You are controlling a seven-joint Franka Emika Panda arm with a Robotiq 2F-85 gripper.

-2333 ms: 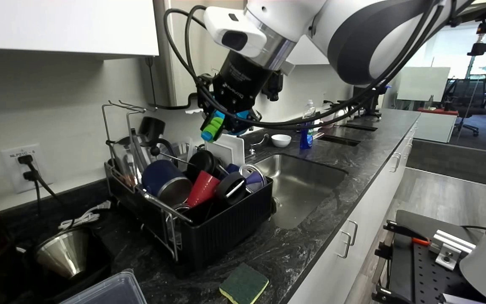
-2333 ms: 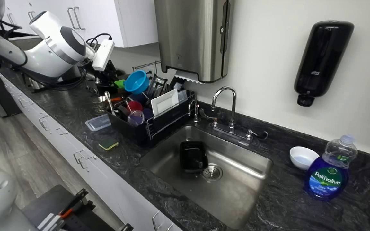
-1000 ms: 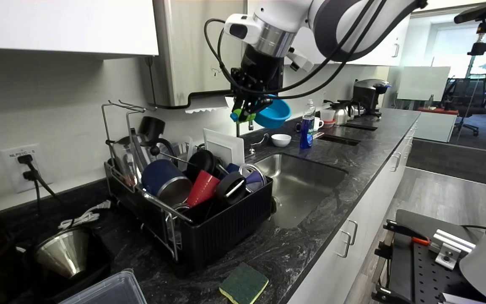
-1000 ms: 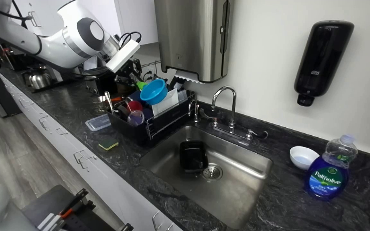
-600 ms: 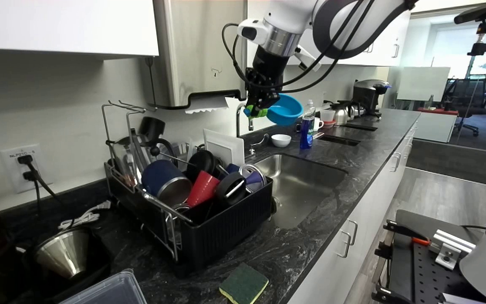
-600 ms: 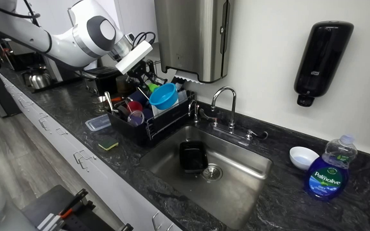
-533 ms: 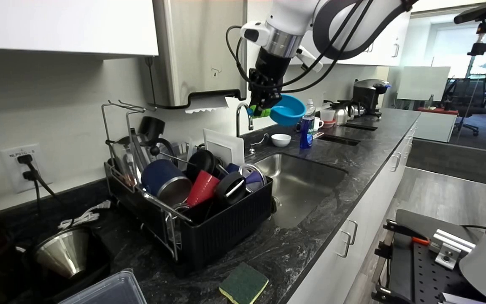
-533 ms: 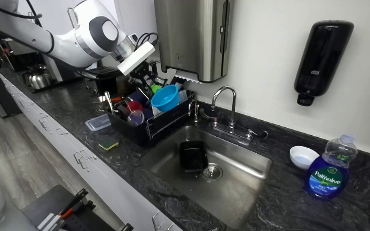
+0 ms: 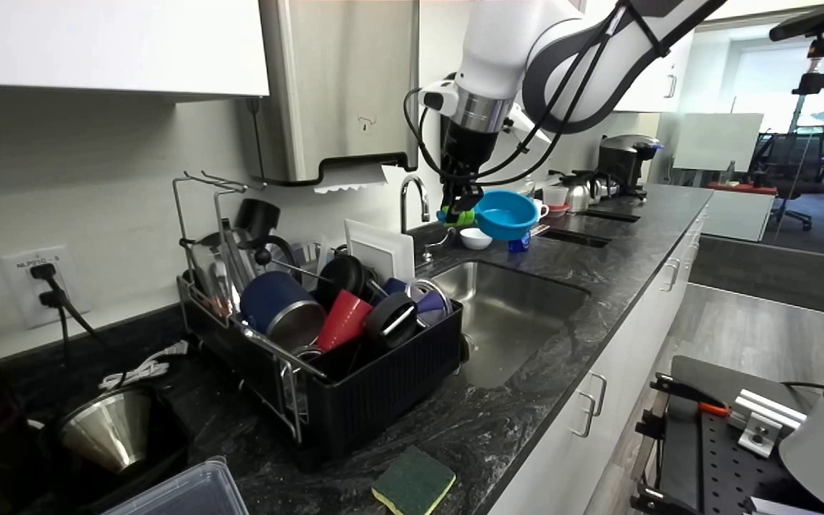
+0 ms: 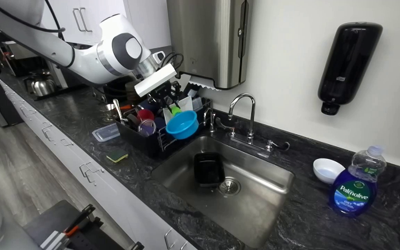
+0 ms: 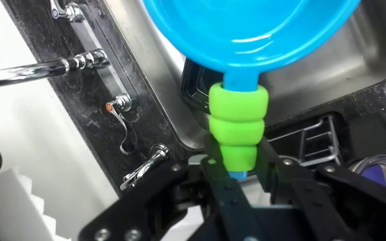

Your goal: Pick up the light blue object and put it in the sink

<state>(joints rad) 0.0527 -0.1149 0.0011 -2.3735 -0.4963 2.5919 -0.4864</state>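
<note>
The light blue object is a round, shallow pan [image 9: 506, 214] with a green ribbed handle; it also shows in an exterior view [image 10: 183, 125] and in the wrist view [image 11: 246, 30]. My gripper [image 11: 236, 150] is shut on the green handle, with one finger on each side. In both exterior views the gripper [image 9: 458, 213] holds the pan in the air, its open side partly tilted. The steel sink [image 10: 252, 215] lies below; in an exterior view the pan hangs near the sink's rack-side edge. In the wrist view the sink [image 11: 320, 80] shows beneath the pan.
A black dish rack [image 9: 390, 393] full of dishes stands beside the sink. A black container [image 10: 208, 170] sits in the sink. A tall faucet [image 10: 252, 114] rises at the wall side. A white bowl [image 10: 328, 170], a soap bottle [image 10: 354, 184] and a sponge [image 10: 117, 156] lie around.
My gripper has carried the pan from above the dish rack toward the sink. In the last half second the pan has also come lower. The grip on the handle is unchanged.
</note>
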